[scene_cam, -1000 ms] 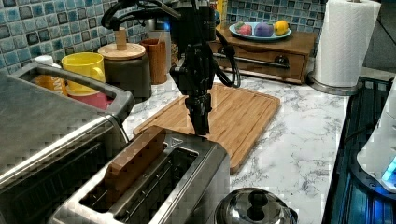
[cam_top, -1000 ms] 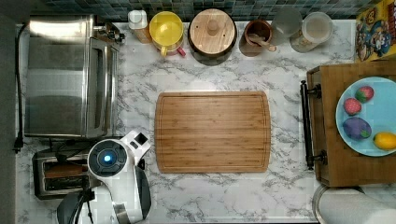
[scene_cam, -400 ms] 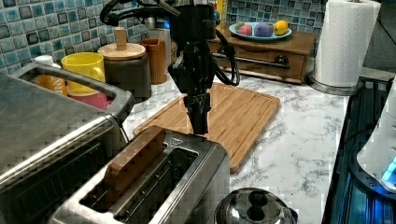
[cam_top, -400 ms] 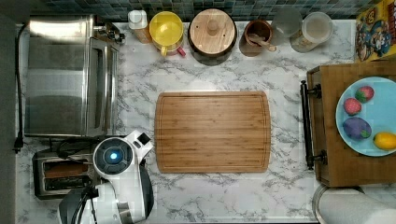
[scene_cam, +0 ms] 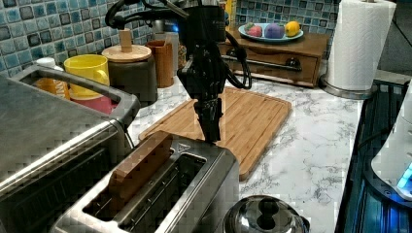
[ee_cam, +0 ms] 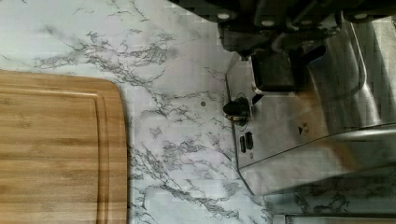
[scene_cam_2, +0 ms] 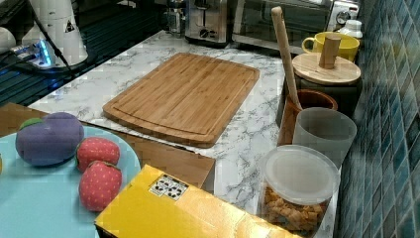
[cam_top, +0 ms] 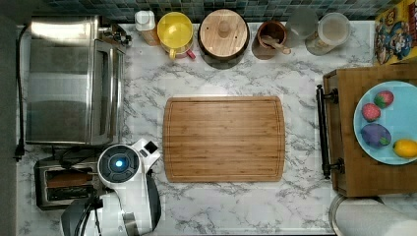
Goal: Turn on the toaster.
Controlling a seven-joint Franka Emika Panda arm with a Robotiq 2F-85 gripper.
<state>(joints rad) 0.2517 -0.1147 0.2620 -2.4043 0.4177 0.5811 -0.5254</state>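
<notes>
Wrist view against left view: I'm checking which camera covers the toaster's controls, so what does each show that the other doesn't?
The wrist view alone shows the toaster's end face with its black knob and small buttons, just below the gripper.

The left view alone shows the toaster's top slots with a brown slice standing in one, plus the toaster oven beside it.

Both show the toaster, the gripper at its end, the cutting board and marble counter.

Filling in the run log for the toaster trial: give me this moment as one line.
phase: approach lever | gripper: at toaster end by cutting board | toast: up in slot | lever: under gripper
</notes>
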